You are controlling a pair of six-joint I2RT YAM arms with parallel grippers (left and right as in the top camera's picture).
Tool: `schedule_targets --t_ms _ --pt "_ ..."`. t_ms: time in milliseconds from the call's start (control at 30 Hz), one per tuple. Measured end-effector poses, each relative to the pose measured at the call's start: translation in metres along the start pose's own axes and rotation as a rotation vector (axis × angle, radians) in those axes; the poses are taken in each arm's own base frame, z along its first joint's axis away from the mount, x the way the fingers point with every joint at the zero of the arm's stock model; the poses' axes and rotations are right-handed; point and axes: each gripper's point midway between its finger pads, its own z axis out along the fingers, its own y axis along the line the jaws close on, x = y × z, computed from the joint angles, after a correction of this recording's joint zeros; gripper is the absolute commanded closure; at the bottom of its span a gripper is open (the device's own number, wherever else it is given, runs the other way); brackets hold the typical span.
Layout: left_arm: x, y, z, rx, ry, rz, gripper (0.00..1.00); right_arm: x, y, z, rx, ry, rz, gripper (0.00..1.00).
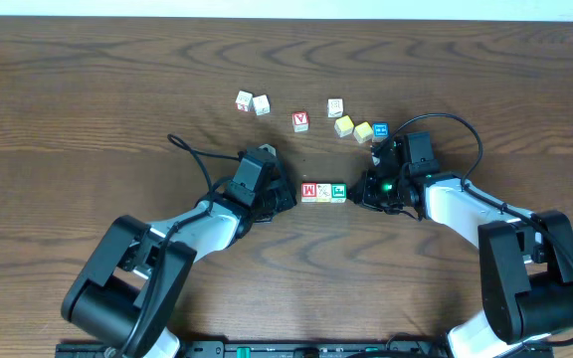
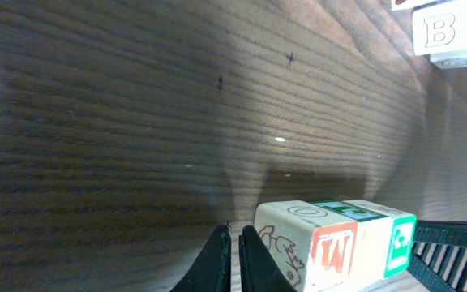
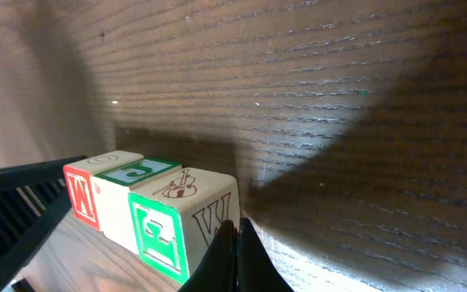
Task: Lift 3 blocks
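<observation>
Three blocks (image 1: 323,192) in a tight row at mid-table (image 1: 117,89), between the two arms: red face with white "M", cream middle, green face with a white symbol. Left gripper (image 1: 288,198) pinched closed, gripping nothing, tips against the red end. Right gripper (image 1: 356,191) likewise closed at the green end, whose cream side reads "W". Loose block (image 2: 444,32) beyond reads "B"; a red one (image 1: 300,120) reads "V".

red block (image 1: 309,191) — white M | cream block (image 1: 323,192) | green block (image 1: 338,191) — white symbol
</observation>
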Motion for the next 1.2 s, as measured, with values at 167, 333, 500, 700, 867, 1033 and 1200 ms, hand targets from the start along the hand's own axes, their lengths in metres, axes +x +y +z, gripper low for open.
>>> schedule_targets --t_ms 167,333,500,700,867,1033,1200 --pt "0.0018 -0.0043 0.0033 0.026 0.01 0.002 0.92 0.0 0.0 0.0 0.0 0.0 0.0 0.99" --pt "0.0051 -0.007 0.0034 0.038 0.025 0.005 0.93 -0.0014 0.0007 0.0 -0.003 -0.006 -0.004 0.99" --pt "0.0059 -0.0076 0.0034 0.041 0.03 0.006 0.93 -0.0014 0.0007 0.0 -0.003 -0.006 -0.004 0.99" --pt "0.0074 -0.0091 0.0032 0.05 0.039 0.007 0.93 -0.0026 0.0007 0.0 -0.002 -0.011 -0.007 0.99" --pt "0.0078 -0.0097 0.0032 0.053 0.041 0.01 0.93 -0.0034 0.0006 0.0 0.0 -0.014 -0.008 0.99" --pt "0.0078 -0.0096 0.0032 0.053 0.041 0.01 0.93 -0.0061 0.0025 -0.0001 -0.008 -0.024 -0.019 0.99" --pt "0.0077 -0.0089 0.0031 0.051 0.041 0.016 0.93 -0.0086 0.0044 -0.0002 -0.016 -0.033 -0.032 0.99"
